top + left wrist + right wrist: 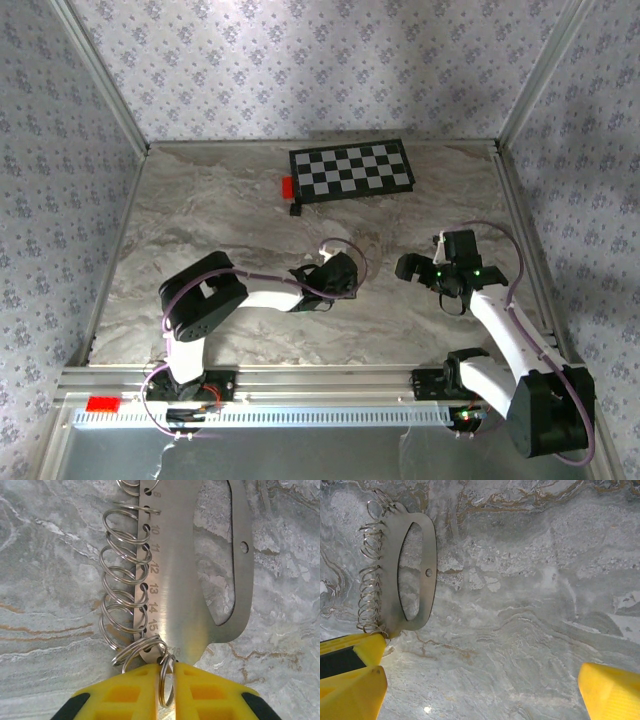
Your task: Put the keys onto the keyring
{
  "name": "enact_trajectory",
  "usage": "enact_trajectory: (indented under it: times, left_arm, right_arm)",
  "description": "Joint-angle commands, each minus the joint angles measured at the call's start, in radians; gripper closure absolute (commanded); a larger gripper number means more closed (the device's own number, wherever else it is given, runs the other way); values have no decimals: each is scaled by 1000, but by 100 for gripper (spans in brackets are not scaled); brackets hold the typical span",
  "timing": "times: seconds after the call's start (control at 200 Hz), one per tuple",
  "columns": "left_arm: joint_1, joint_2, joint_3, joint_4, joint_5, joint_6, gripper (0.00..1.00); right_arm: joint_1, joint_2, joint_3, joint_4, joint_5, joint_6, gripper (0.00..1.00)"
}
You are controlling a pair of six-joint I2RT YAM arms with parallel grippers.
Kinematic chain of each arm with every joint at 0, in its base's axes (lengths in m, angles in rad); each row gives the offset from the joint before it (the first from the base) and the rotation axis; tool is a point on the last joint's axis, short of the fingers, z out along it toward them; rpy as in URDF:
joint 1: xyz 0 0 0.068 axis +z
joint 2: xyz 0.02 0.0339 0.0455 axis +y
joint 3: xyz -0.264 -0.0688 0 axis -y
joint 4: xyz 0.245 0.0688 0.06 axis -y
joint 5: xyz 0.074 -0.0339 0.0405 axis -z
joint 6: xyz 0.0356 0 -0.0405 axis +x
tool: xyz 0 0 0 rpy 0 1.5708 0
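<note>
You look to be at the holding step: at the bottom centre of the left wrist view, your left gripper (167, 670) is clenched on a keyring (161, 685) at the lower end of a steel plate (180, 580) lying on the marble surface (45, 580). Your right gripper (480, 685) is spread wide, grasping nothing, with the plate at upper left. Next, that free gripper probably stays open where it is while the left one moves the plate.
</note>
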Motion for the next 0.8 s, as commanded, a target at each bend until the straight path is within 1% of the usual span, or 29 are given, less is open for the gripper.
enact_trajectory:
  times: [0.0,0.055,0.115,0.26,0.38,0.57,0.71,0.8]
  left_arm:
    - [11,33,10,22,8,13,90]
    - [13,29,5,26,14,15,94]
    - [13,23,0,29,19,19,97]
    - [14,-13,-24,35,32,40,100]
    - [19,-71,-62,51,72,83,100]
    - [23,-225,-96,-29,127,243,100]
    - [22,-350,-86,-153,156,412,100]
    - [17,-446,-97,-208,159,521,100]
  right_arm:
    - [-8,-5,1,-12,-9,-21,0]
    - [-9,-3,2,-9,-11,-22,0]
    - [-11,1,5,-10,-12,-23,0]
    - [-12,2,14,-13,-15,-24,0]
    - [-12,-6,30,-27,-15,-28,0]
    - [-13,-26,59,-51,-20,-28,0]
    - [4,-45,91,-69,-31,-31,0]
    - [22,-83,112,-72,-56,-35,1]
